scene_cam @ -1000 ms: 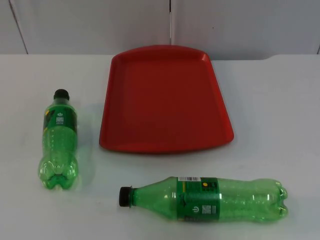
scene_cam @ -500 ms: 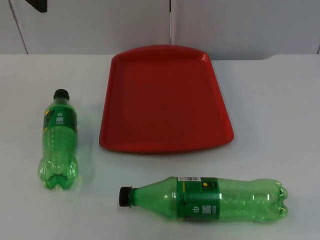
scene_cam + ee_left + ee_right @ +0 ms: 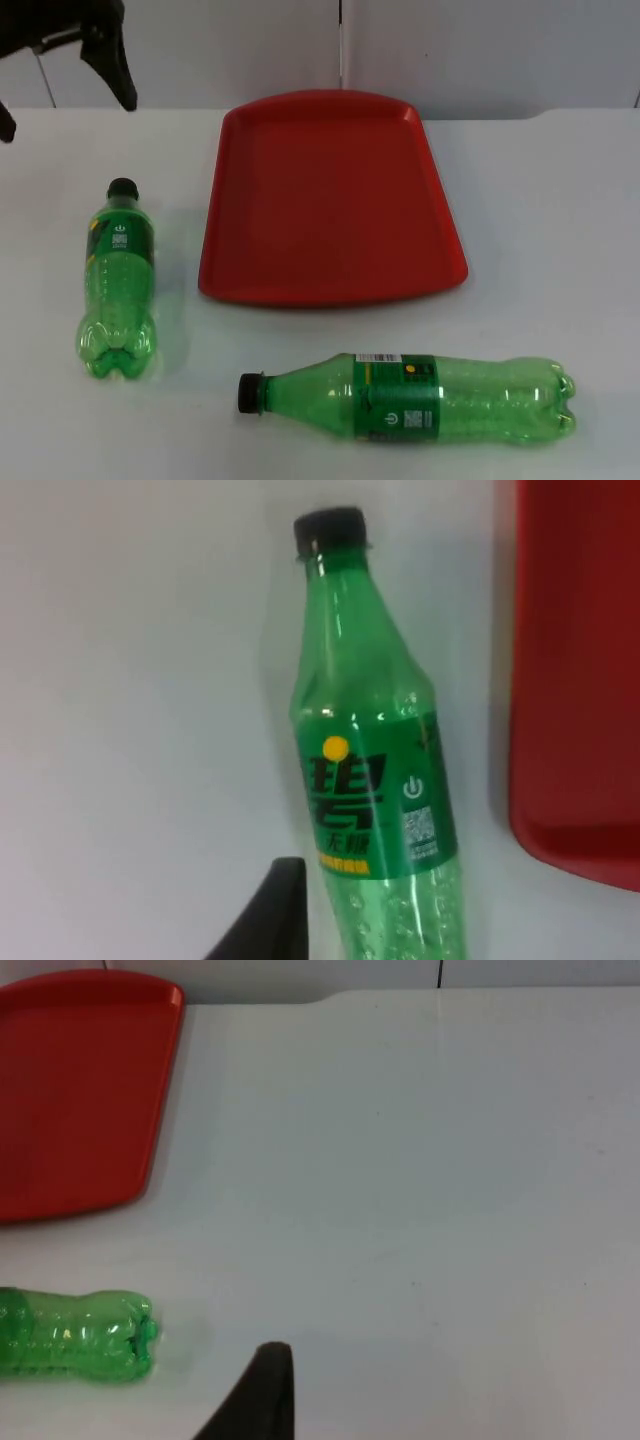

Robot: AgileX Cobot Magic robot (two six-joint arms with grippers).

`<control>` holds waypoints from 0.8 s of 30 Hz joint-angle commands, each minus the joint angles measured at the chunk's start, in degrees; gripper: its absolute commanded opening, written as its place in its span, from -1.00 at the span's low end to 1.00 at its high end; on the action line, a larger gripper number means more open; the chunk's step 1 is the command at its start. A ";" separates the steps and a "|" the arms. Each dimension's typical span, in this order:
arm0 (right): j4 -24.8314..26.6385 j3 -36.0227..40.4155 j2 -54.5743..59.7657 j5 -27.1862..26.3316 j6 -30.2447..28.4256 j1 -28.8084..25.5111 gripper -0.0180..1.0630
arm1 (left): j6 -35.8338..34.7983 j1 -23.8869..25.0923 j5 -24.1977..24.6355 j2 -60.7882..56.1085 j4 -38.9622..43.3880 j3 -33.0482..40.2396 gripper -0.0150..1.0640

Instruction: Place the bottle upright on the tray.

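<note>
Left claw (image 3: 65,85) newly lowered in, spread wide, small bottle (image 3: 118,280) lying just beneath

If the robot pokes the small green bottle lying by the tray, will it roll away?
Probably. The small bottle lies on its round side on the smooth table, so it should roll easily. It looks empty, so likely light and squashy.

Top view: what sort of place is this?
Likely a lab test bench: bare white table, grey partition wall, left gripper above two lying green bottles and a red tray.
</note>
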 commanded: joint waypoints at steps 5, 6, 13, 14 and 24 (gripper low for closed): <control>0.08 0.28 -0.22 -0.41 -0.03 -0.41 0.98 | -6.22 -0.40 0.23 3.39 4.32 -0.94 0.97; 0.08 0.28 -0.22 -0.41 -0.03 -0.41 0.98 | -7.06 -0.40 0.09 4.17 4.96 -0.94 0.97; 0.08 0.28 -0.22 -0.41 -0.03 -0.41 0.98 | -11.31 -3.16 -3.31 7.87 6.56 -0.94 0.97; 0.08 0.28 -0.22 -0.41 -0.03 -0.41 0.98 | -12.06 -4.24 -4.25 8.42 7.46 -0.94 0.97; 0.08 0.28 -0.22 -0.41 -0.03 -0.41 0.98 | -18.96 -7.22 -4.51 12.83 14.27 -0.94 0.97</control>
